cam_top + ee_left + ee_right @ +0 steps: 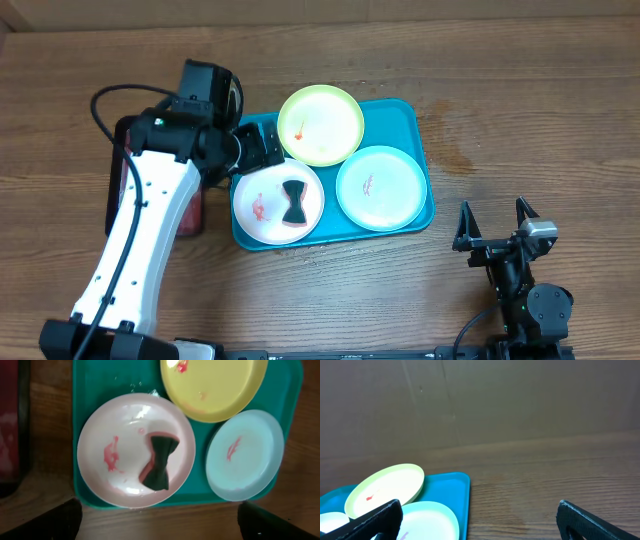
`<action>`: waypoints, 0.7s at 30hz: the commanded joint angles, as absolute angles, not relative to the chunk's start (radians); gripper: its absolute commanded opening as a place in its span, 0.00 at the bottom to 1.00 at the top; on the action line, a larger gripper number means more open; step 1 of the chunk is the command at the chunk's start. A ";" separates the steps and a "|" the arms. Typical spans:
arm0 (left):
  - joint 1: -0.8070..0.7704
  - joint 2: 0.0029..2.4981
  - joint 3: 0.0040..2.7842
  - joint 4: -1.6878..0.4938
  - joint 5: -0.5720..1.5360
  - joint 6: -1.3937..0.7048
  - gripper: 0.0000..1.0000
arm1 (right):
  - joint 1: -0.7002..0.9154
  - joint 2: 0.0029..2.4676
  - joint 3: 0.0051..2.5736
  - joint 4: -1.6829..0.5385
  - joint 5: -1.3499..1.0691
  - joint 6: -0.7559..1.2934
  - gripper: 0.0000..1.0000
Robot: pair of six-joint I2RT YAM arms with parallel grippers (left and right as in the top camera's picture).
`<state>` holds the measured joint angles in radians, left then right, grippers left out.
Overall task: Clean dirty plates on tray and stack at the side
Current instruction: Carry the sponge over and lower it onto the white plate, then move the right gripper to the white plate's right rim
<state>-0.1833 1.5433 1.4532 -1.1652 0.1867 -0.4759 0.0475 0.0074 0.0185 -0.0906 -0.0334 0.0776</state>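
Observation:
The teal tray (418,128) holds three plates. The yellow-green plate (320,124) lies at the back with a small red smear. The pale blue plate (381,187) lies at the right with a red smear. The white plate (258,205) lies at the front left with red smears and a dark bow-shaped object (294,201) on it. My left gripper (260,147) is open and empty, above the tray's left edge beside the white plate. The left wrist view shows the white plate (120,445), the bow-shaped object (160,460) and the left gripper (160,525). My right gripper (495,222) is open and empty, right of the tray.
A dark red tray with a black rim (118,190) lies left of the teal tray, partly under my left arm. It also shows in the left wrist view (10,420). A brown wall stands behind the table in the right wrist view.

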 commanded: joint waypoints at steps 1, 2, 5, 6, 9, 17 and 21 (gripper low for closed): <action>-0.191 1.563 1.404 -1.187 0.181 -0.468 1.00 | 0.051 0.003 0.008 -0.077 -0.005 0.073 1.00; -0.191 1.566 1.390 -1.193 0.181 -0.468 1.00 | 0.051 0.003 0.008 -0.053 0.020 0.075 1.00; -0.191 1.570 1.350 -1.197 0.181 -0.468 1.00 | 0.052 0.003 0.008 0.030 -0.097 0.171 1.00; -0.191 1.570 1.341 -1.197 0.181 -0.468 1.00 | 0.052 0.003 0.008 0.030 -0.178 0.229 1.00; -0.191 1.571 1.328 -1.196 0.182 -0.476 1.00 | 0.052 0.003 0.008 0.002 -0.505 0.448 1.00; -0.191 1.571 1.328 -1.174 0.257 -0.479 1.00 | 0.052 0.003 0.009 0.236 -0.707 0.753 1.00; -0.191 1.571 1.328 -1.174 0.256 -0.479 1.00 | 0.047 0.006 0.072 0.534 -0.667 0.752 1.00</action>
<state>-0.1833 1.5631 1.3281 -1.1782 0.2329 -0.4763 0.0475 0.0097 0.0273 0.4873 -0.6537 0.6907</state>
